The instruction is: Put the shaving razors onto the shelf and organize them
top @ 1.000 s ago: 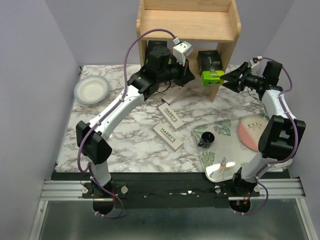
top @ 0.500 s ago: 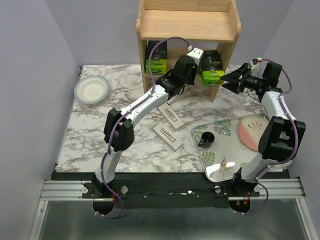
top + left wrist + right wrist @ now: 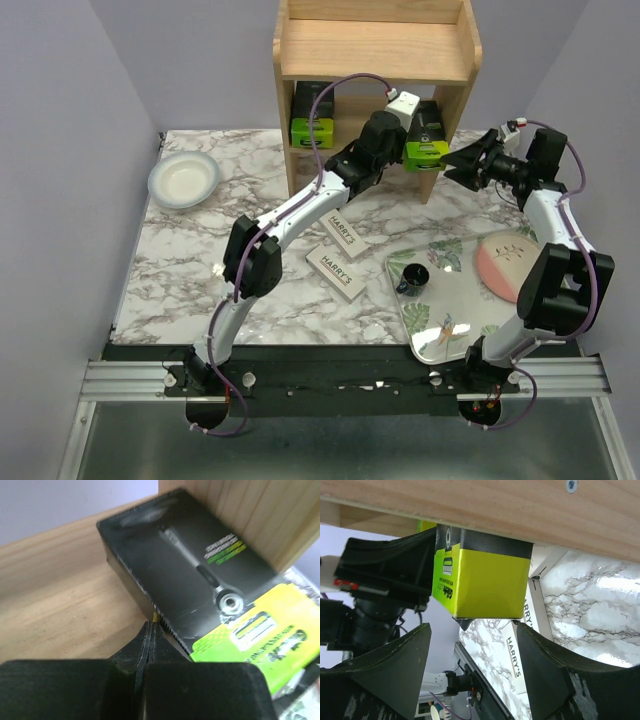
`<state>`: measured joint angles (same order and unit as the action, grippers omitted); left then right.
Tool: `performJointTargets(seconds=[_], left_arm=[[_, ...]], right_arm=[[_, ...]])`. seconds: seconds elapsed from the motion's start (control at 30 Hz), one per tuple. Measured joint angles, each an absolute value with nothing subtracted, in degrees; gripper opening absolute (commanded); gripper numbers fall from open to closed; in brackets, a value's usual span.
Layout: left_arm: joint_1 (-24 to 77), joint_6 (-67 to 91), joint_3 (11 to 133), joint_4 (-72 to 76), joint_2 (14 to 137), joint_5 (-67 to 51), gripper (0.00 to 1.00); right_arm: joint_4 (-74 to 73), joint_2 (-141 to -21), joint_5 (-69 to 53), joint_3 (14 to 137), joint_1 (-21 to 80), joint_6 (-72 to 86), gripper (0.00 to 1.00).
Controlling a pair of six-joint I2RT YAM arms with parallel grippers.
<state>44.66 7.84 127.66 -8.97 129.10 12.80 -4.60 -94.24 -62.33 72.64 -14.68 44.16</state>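
The wooden shelf [image 3: 375, 48] stands at the back. Two black packs with lime-green ends lie on its lower tier, one at the left [image 3: 312, 118] and one at the right [image 3: 424, 137]. My left gripper [image 3: 397, 148] is shut and empty, its tips [image 3: 151, 626] against the right pack's left side [image 3: 200, 575]. My right gripper [image 3: 457, 160] is open just in front of that pack's green end [image 3: 485, 582], not touching it. Two HARRY'S boxes [image 3: 343, 230] [image 3: 337, 273] lie on the marble table; a third does not show in the top view.
A white bowl [image 3: 183, 180] sits at the left. A leaf-patterned tray [image 3: 450, 305] at the right holds a black cup [image 3: 412, 277] and a pink plate [image 3: 505, 262]. The right pack's green end sticks out past the shelf's right side panel [image 3: 447, 120].
My left arm has swung right from the shelf's left post into the lower tier, up against the right pack, uncovering the left pack. The right gripper has stayed put.
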Motion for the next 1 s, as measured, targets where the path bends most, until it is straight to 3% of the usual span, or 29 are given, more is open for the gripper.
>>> performJointTargets(seconds=[0.3, 0.57, 0.67, 0.73, 0.77, 0.87, 0.9, 1.0], left_arm=[[44.21, 6.66, 128.57, -7.29, 131.48, 12.84, 0.00], [42.78, 6.26, 128.46, -4.73, 131.35, 11.49, 0.08], [42.19, 5.67, 122.10, -4.58, 128.01, 10.74, 0.08], [41.93, 3.81, 109.84, -3.18, 120.29, 9.98, 0.09], [41.85, 2.92, 105.14, -3.42, 117.40, 9.65, 0.09], [41.25, -0.34, 89.69, -2.37, 104.90, 6.72, 0.09], [41.12, -1.89, 85.41, -2.17, 99.83, 4.71, 0.08], [41.36, -6.72, 75.02, -0.03, 86.85, -1.45, 0.08]], right_arm=[[-4.36, -92.82, -62.28, 71.88, -14.31, 43.94, 0.78], [-5.52, -88.47, -62.26, 69.76, -14.20, 41.60, 0.76], [-6.52, -85.60, -62.15, 68.16, -14.20, 40.40, 0.77], [-7.14, -84.36, -61.95, 67.51, -14.20, 39.81, 0.69], [-7.70, -83.50, -61.80, 67.09, -14.20, 39.00, 0.53], [-9.17, -82.32, -61.14, 66.48, -13.82, 36.64, 0.24], [-9.85, -81.69, -60.55, 66.28, -13.54, 35.48, 0.07], [-10.59, -80.49, -58.50, 65.80, -11.46, 32.86, 0.02]])
